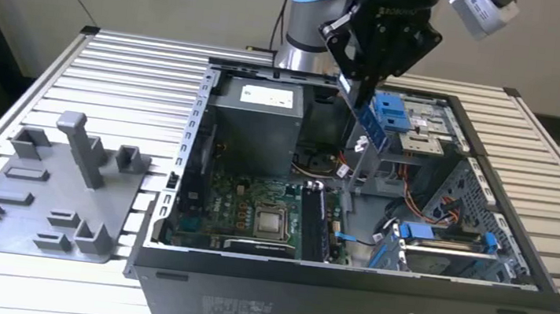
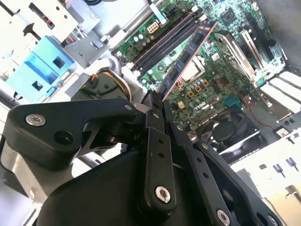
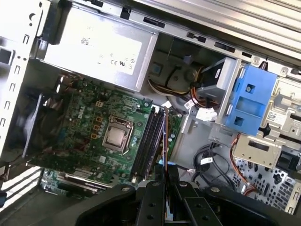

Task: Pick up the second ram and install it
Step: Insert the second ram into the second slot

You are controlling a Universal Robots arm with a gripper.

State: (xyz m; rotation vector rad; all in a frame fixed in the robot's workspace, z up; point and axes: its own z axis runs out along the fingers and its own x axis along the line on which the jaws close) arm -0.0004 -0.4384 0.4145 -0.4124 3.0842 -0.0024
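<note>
Aloft: the second ram (image 2: 188,54) hangs on edge over the open computer case (image 1: 348,299), above the motherboard (image 3: 89,117), not seated.
Jaws: your gripper (image 2: 156,101) is clamped narrow on the stick's middle.
Slots: black memory slots (image 3: 148,136) lie beneath, near one end of it.
Risk: descend tilted or off the slot line and the stick could jam, slip in your grip or stress the board; cables (image 3: 186,92) crowd close by.

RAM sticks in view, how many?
1 for certain: the second ram, clamped in the gripper and hanging above the slots of the motherboard. Another may already be seated in those slots; I cannot tell.
</note>
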